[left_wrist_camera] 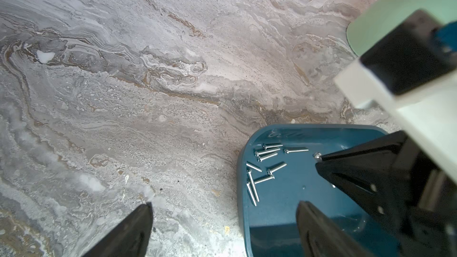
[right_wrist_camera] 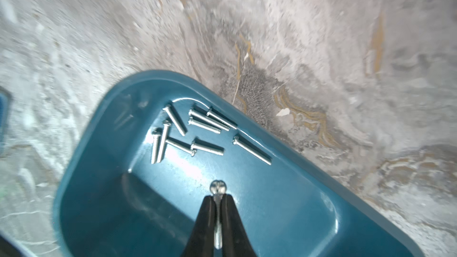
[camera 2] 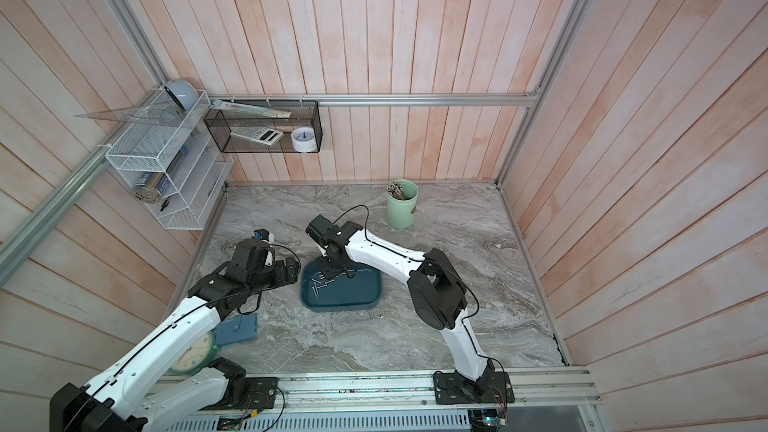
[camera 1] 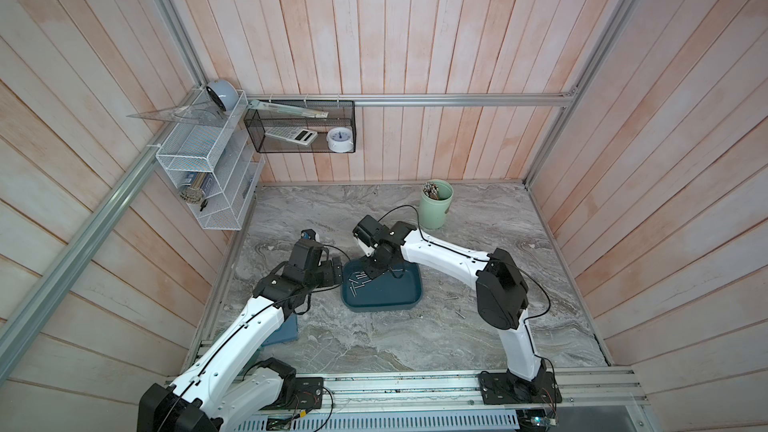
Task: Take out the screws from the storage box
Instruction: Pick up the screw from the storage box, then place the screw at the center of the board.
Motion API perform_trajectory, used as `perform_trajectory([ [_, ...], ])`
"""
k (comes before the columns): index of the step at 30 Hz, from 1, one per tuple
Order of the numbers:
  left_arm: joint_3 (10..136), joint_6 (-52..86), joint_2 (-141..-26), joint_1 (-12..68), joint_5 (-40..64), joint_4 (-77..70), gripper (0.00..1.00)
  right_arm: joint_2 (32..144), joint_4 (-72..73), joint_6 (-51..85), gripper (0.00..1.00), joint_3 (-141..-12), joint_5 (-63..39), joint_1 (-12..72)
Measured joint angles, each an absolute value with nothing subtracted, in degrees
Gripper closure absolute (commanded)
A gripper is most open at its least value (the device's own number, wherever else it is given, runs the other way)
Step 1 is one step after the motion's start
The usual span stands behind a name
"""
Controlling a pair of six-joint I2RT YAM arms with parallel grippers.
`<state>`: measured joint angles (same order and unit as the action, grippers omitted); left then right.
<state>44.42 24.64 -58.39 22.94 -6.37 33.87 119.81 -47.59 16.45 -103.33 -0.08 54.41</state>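
Observation:
The storage box is a shallow teal tray in the middle of the marble table, seen in both top views. Several small silver screws lie in its far left corner, and both wrist views show them. My right gripper hangs over the box floor, shut on one screw whose head sticks out past the tips. My left gripper is open at the box's left wall. One finger is over the table and the other finger over the box.
A pale green cup with long sticks stands at the back right. Two loose screws lie on the table right of the box. A flat blue case and a round clock lie under my left arm. Wire baskets hang on the walls.

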Motion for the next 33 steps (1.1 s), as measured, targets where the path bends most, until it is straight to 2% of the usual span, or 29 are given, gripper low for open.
perform_trajectory([
  [11,44.4,24.6,-58.4,22.9,-6.4,33.9,0.04,113.1,-46.7,17.9,0.93,-95.7,1.2,52.8],
  [17,44.4,24.6,-58.4,22.9,-6.4,33.9,0.04,102.8,-45.1,19.8,0.95,-87.3,3.4,49.3],
  [26,44.4,24.6,-58.4,22.9,-6.4,33.9,0.04,86.2,-42.2,24.7,0.95,-70.8,12.5,42.7],
  [33,44.4,24.6,-58.4,22.9,-6.4,33.9,0.04,81.8,-39.7,26.8,0.94,-61.0,15.6,41.4],
])
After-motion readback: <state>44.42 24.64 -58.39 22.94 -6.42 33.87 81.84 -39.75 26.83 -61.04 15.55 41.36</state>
